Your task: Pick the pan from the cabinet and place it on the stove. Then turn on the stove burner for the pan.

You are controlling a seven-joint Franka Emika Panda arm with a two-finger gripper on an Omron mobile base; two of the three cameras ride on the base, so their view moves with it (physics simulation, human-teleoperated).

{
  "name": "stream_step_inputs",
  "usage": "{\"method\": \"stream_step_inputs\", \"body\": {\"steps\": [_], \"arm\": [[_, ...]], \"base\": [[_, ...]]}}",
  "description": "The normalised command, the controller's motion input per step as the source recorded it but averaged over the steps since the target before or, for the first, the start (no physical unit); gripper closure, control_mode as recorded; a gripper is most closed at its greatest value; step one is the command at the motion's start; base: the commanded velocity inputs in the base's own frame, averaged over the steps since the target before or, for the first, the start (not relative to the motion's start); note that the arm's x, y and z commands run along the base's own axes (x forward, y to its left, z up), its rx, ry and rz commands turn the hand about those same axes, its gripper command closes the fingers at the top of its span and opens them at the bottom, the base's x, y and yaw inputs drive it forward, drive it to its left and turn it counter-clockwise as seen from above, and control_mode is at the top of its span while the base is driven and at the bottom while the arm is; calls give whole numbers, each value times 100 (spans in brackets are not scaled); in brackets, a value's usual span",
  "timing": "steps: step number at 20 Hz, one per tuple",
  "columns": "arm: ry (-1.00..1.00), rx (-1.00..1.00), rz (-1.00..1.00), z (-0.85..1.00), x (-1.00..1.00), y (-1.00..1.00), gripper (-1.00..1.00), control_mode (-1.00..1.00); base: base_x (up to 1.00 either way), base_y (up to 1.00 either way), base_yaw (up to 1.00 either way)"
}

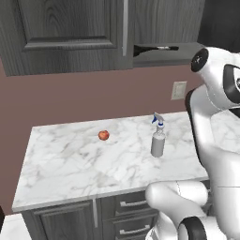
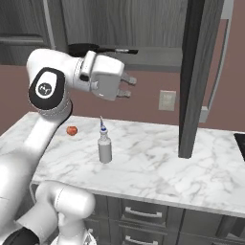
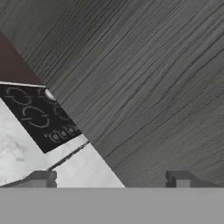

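Observation:
The black pan (image 1: 149,49) lies on the low shelf of the open dark grey cabinet (image 1: 70,33), its long handle pointing right. From the right base view the pan (image 2: 85,48) sits just above and behind my hand. My gripper (image 2: 129,87) hangs below the shelf, open and holding nothing, its fingers pointing right toward the swung-out cabinet door (image 2: 193,81). In the hand view my gripper (image 3: 109,181) faces that wood-grain door (image 3: 148,87) up close. The black stove (image 3: 40,117) with pale rings lies beyond on the counter. A corner of the stove (image 2: 240,142) sits at the far right.
On the white marble counter (image 1: 70,164) stand a spray bottle (image 1: 158,140) and a small red fruit (image 1: 103,135). A wall socket (image 1: 178,90) sits on the brown wall. Drawers (image 2: 143,215) run under the counter. The closed cabinet door has a vertical silver handle (image 1: 125,28).

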Motion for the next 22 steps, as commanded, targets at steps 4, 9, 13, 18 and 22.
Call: {"method": "stream_step_inputs", "body": {"steps": [4,9,13,18,22], "arm": [[-23,8,20,0,0,100,-100,-100],[-29,8,26,0,0,99,-100,-100],[-26,10,30,0,0,95,-100,-100],[-25,11,33,2,1,90,-100,-100],[-21,11,33,9,10,88,-100,-100]], "base": [[0,0,0],[0,0,0],[0,0,0],[0,0,0],[0,0,0]]}}
